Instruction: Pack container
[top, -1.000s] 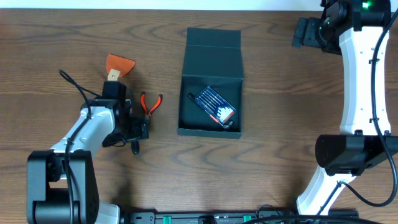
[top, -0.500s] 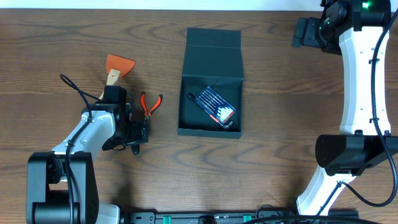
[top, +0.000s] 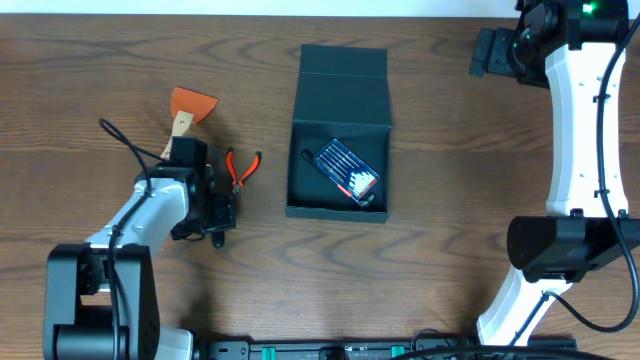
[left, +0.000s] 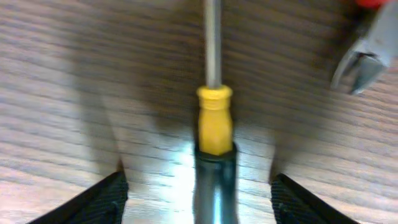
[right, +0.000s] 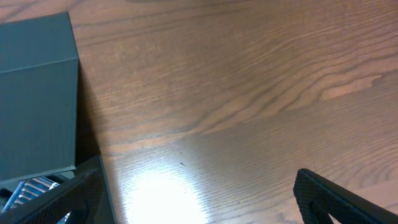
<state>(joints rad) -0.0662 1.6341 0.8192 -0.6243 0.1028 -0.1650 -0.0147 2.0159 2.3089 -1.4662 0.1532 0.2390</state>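
Narrowing since earlier frame: left gripper (top: 219, 212) jaws, not yet touching, straddling screwdriver (left: 214, 121) handle, frame left. Holding right gripper (right: 199, 198) spread wide, empty, upper right. Lying open mid-frame, container (top: 330, 211) likely handling light, stiff, flap floppy; gripping side wall advisable.

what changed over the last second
The left gripper edged slightly toward the container, jaws open astride the screwdriver; nothing was grasped or released. The pliers, orange scraper, container, blue case and right gripper stayed put.
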